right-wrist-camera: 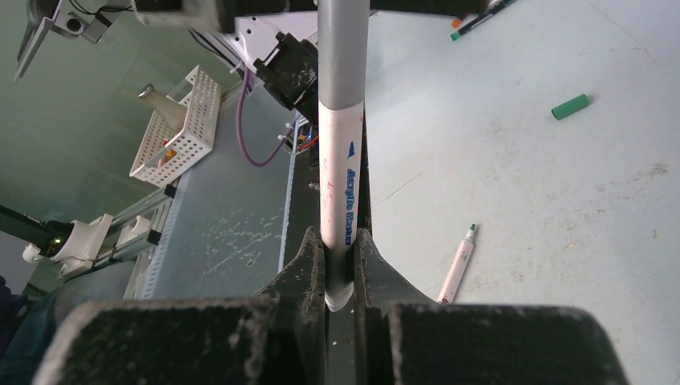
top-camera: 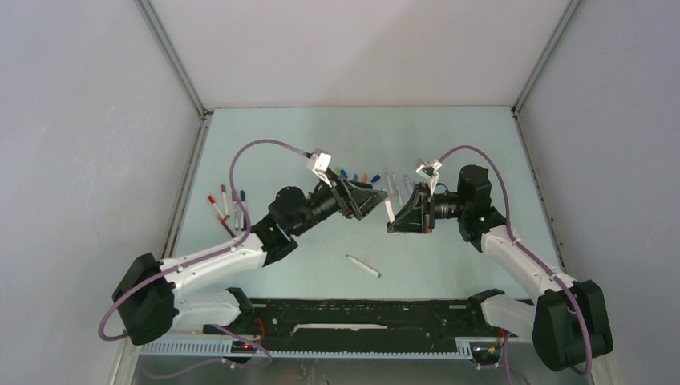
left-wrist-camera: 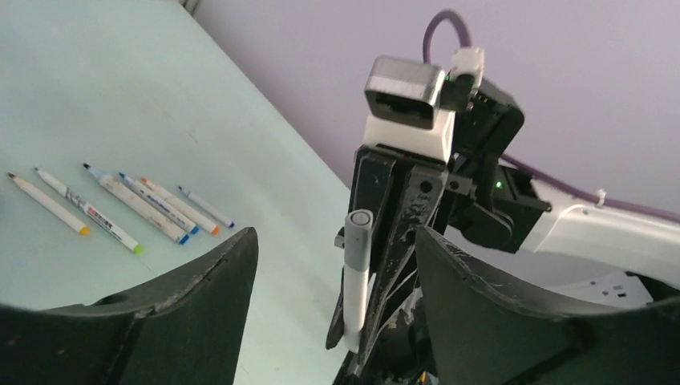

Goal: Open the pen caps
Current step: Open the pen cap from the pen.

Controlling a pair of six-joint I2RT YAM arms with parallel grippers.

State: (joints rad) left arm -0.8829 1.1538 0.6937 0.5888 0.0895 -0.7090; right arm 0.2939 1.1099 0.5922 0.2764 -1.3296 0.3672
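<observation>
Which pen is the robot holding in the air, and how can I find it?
Find the pale green table, then the right gripper hanging above its middle. Pinched in it is one white pen with blue writing, lifted off the table. It is the only one held up and wearing a grey cap; the other pens lie flat, some with bare coloured tips.

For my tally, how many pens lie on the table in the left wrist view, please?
6 pens together at left, tipped orange, green, blue, blue, orange, blue; the fingers may hide more.
</observation>
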